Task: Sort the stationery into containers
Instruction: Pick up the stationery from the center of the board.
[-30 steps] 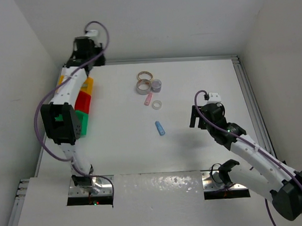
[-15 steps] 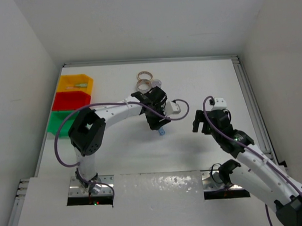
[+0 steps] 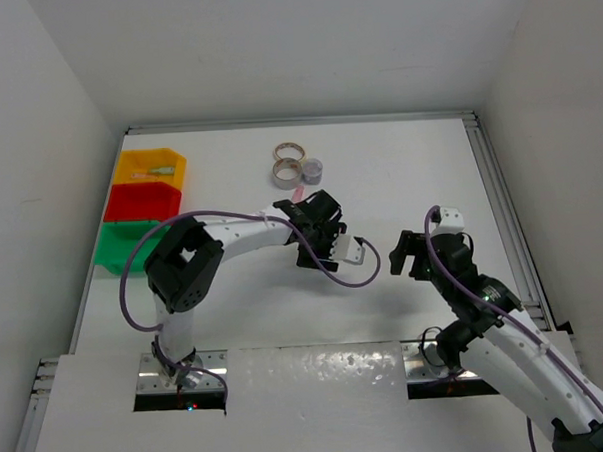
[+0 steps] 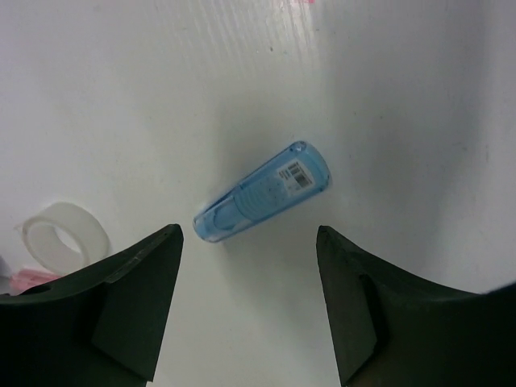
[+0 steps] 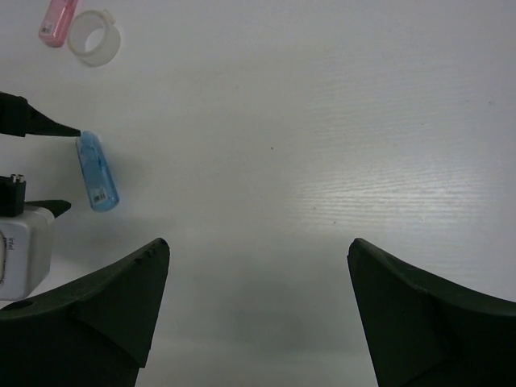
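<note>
A blue stick (image 4: 262,193) lies flat on the white table, just ahead of and between the fingertips of my open left gripper (image 4: 248,230). In the top view my left gripper (image 3: 317,247) hangs over it mid-table and hides it. The right wrist view shows the blue stick (image 5: 97,172) between the left fingertips. My right gripper (image 3: 403,254) is open and empty, to the right of the stick. A pink stick (image 3: 298,191) and a white tape ring (image 5: 94,36) lie just beyond. The yellow bin (image 3: 151,182), red bin (image 3: 140,201) and green bin (image 3: 122,246) stand at the left edge.
Three tape rolls sit at the back middle: tan (image 3: 289,149), white (image 3: 286,171) and purple-grey (image 3: 312,168). A small green stick (image 3: 159,171) lies in the yellow bin. The table's metal rail (image 3: 500,197) runs along the right side.
My left arm has swung from over the bins to mid-table and lowered its open gripper over the blue stick. My right gripper has drawn back towards the near edge.
</note>
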Tool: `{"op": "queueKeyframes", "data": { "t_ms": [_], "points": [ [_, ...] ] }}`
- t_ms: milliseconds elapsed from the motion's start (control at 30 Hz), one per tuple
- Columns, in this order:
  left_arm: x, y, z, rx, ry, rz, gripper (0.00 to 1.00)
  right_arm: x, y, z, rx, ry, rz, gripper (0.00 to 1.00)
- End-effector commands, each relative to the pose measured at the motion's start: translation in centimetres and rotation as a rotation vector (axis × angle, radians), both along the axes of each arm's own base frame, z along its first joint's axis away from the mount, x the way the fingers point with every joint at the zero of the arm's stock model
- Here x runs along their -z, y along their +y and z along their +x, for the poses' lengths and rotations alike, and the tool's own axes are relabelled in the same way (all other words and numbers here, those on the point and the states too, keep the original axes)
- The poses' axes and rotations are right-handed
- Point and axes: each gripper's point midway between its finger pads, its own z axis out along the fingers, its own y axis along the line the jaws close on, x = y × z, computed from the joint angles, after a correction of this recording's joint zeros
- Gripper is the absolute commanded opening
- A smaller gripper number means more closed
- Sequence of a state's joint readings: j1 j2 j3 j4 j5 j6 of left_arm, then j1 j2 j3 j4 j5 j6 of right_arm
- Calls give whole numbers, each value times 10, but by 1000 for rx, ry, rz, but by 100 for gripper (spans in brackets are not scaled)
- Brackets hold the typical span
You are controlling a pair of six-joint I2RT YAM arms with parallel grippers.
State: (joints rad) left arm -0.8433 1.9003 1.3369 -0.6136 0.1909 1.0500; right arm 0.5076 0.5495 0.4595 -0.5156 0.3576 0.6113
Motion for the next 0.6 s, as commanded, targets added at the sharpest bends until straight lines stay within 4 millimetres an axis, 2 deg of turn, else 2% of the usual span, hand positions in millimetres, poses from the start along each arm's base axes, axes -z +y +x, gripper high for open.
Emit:
{"op": "queueKeyframes", "data": {
  "t_ms": [0, 100, 233, 300, 400, 467, 500, 533, 567],
  "points": [
    [8, -23, 3, 112, -21, -53, 65, 4, 2, -5, -2, 15, 16, 90],
    [24, -16, -2, 158, -13, -9, 62, 4, 1, -5, -2, 19, 14, 90],
    [52, -6, -2, 123, 0, 53, 57, 4, 2, -5, -1, 17, 16, 90],
    [57, -9, 0, 96, 13, 58, 50, 6, 2, -7, -3, 26, 17, 90],
    [62, -3, -4, 76, 49, 97, 40, 8, 0, -9, 5, 34, 12, 90],
    [63, 4, -9, 82, 67, 120, 40, 8, -3, -9, 9, 31, 1, 90],
    [66, 12, -15, 93, 91, 140, 9, 7, -4, -9, 12, 25, -1, 90],
    [66, 13, -18, 88, 102, 143, 1, 7, -6, -8, 13, 22, -11, 90],
    [67, 15, -20, 78, 113, 144, 0, 6, -7, -7, 21, 13, -15, 90]
  ]
}}
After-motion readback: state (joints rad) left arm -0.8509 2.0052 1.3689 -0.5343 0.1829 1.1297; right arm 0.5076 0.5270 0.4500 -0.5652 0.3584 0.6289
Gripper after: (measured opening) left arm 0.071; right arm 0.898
